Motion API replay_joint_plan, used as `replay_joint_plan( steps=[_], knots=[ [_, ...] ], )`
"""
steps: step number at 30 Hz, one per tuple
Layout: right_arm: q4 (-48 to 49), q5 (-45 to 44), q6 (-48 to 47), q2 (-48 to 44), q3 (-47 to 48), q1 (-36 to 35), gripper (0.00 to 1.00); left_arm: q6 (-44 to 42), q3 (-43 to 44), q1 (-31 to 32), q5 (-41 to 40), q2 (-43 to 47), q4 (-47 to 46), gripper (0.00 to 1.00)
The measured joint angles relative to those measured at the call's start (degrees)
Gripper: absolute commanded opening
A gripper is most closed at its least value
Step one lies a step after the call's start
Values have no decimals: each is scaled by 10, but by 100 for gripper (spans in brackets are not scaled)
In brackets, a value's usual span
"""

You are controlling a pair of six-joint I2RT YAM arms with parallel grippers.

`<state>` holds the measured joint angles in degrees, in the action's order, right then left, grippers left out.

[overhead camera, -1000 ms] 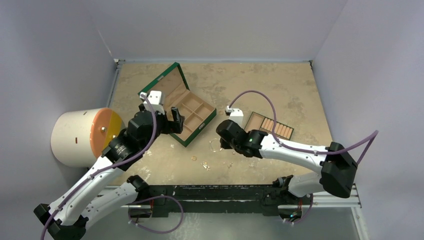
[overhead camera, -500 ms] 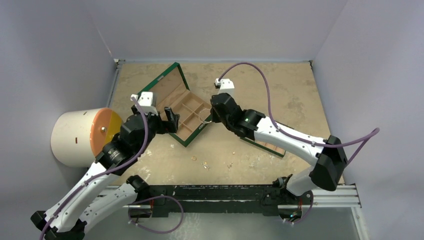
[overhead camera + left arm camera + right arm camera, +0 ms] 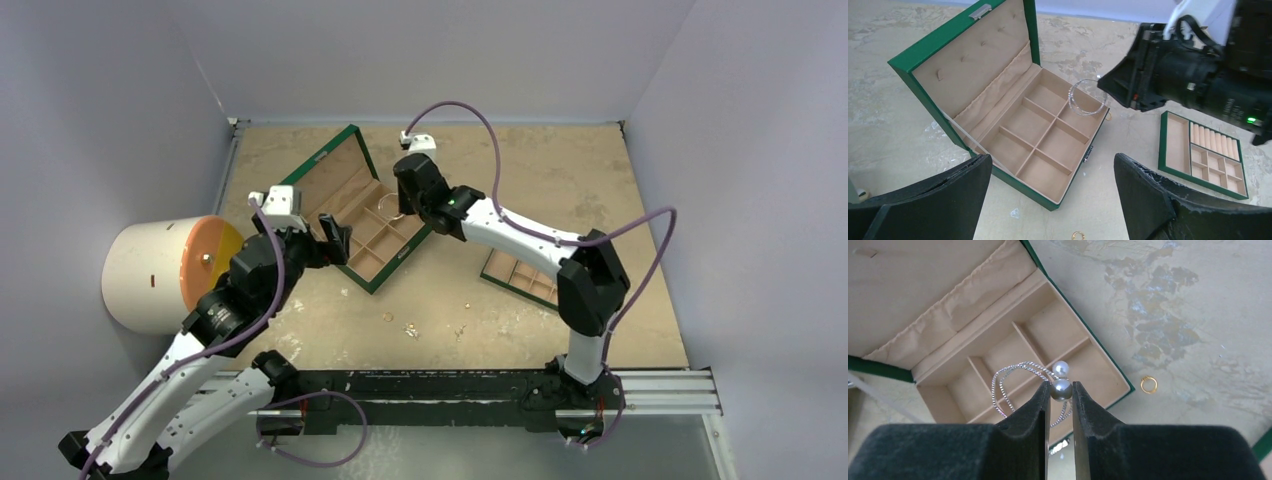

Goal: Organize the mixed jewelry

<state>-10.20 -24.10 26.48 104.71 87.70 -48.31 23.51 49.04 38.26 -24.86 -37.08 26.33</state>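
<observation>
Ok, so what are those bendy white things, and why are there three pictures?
They are two white robot arms bolted to a table. One camera looks down from above; the other two ride on the wrists, looking forward. The right gripper pinches a silver twisted-wire bangle with two pearls over the open green box with tan compartments. The left gripper is open, holding nothing. A small gold ring lies on the speckled tan table.

green box (image 3: 335, 178) open | divided tray (image 3: 1176, 144) to its right | white drum (image 3: 150, 275) far left
</observation>
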Motion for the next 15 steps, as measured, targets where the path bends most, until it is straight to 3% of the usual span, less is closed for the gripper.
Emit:
replay_joint_plan(
  steps=[15],
  knots=[
    [15, -2, 21, 172, 114, 13, 7, 1, 0, -10, 0, 11, 0, 91]
  ],
)
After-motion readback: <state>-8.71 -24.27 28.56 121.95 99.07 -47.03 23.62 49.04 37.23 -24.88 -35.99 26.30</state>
